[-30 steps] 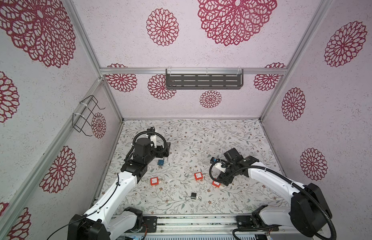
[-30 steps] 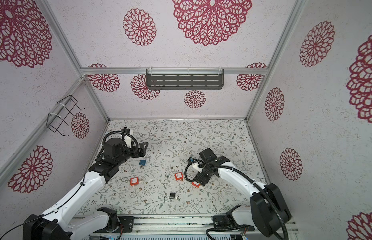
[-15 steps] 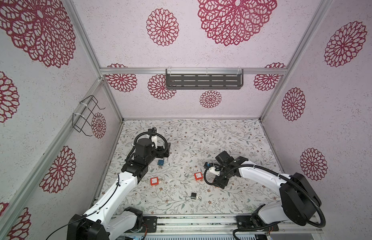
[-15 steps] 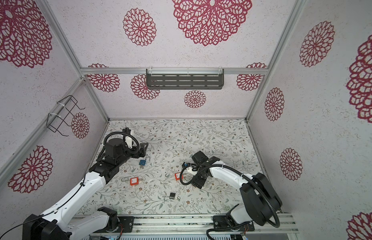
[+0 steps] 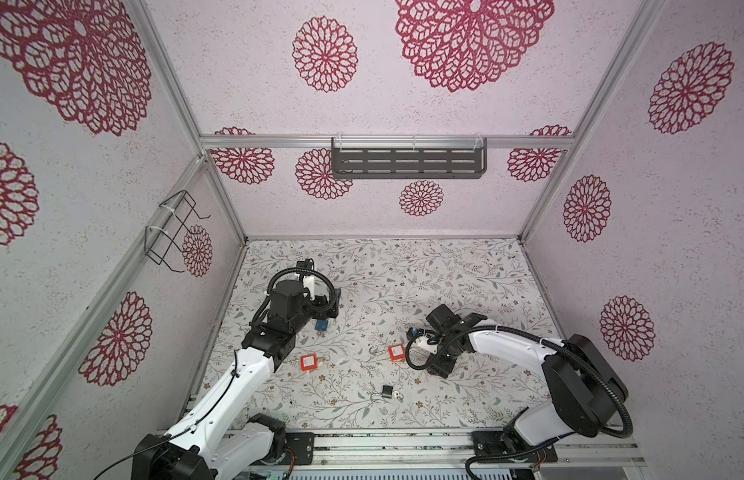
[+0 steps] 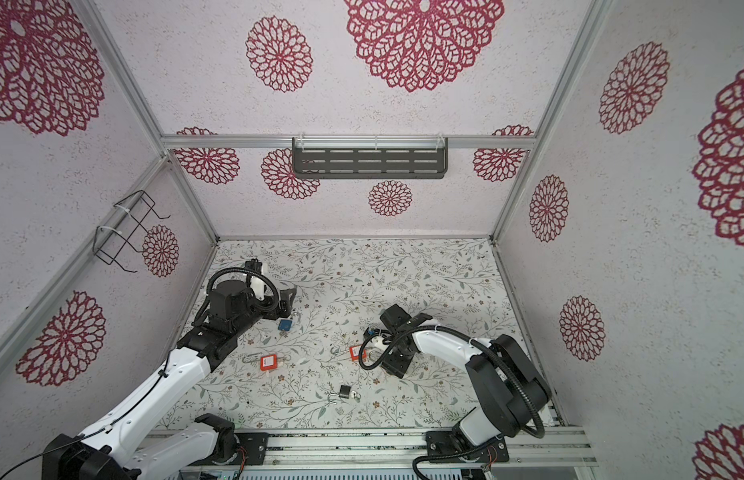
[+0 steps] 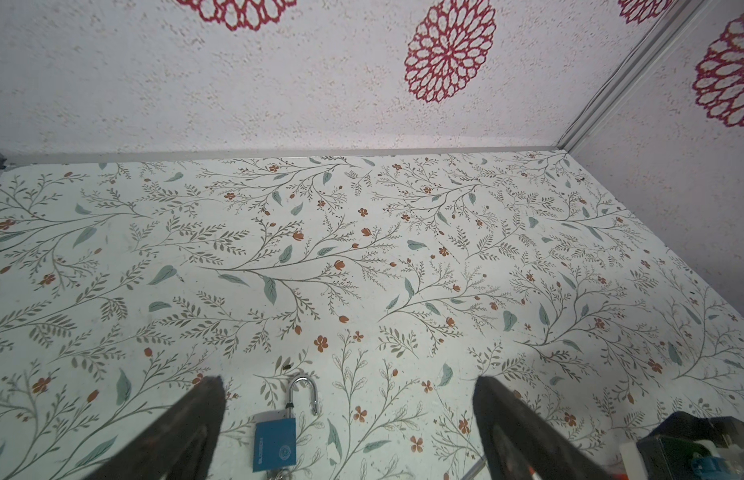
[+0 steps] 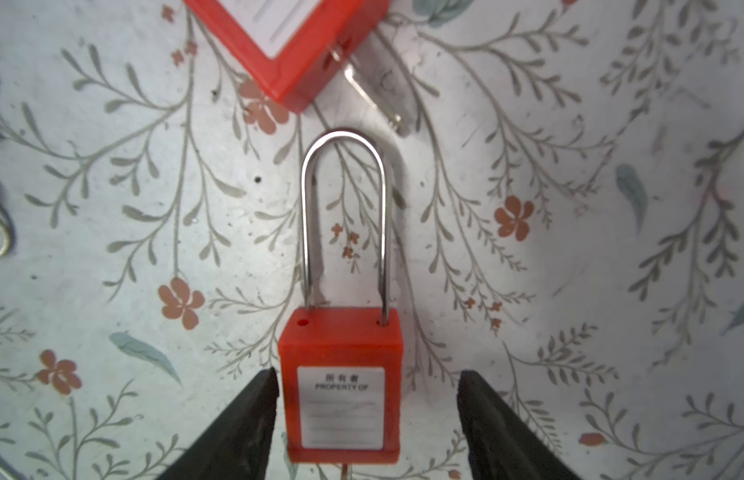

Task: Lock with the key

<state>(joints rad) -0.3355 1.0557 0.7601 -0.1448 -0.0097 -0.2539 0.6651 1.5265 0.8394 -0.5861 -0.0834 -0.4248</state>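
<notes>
**Lock in reach:** the right gripper (image 8: 368, 376) stands over a red lock (image 8: 341, 345) lying flat on the bench (image 5: 445, 270), right of centre and nearer the front edge than the back. In both top views the gripper hides the lock.

The jaws are part-open and straddle the lock's body. One finger (image 8: 253, 411) is at or against its side and the other is clear of it, so nothing is gripped yet.

The long steel shackle (image 8: 343, 136) appears to have one leg seated and the other out of its hole, so the lock looks unlocked.

The plastic body should be stiff and light, with a smooth label face. The shackle likely carries much of the weight and may swing on its seated leg. The best hold looks to be across the body's two narrow sides, clear of the base where a key goes.

A second red lock (image 5: 397, 352) lies just beyond the shackle's bow, apart from it. Near the left edge, the left gripper (image 7: 349, 380) hangs wide open and empty beside a blue lock (image 7: 274, 442).
</notes>
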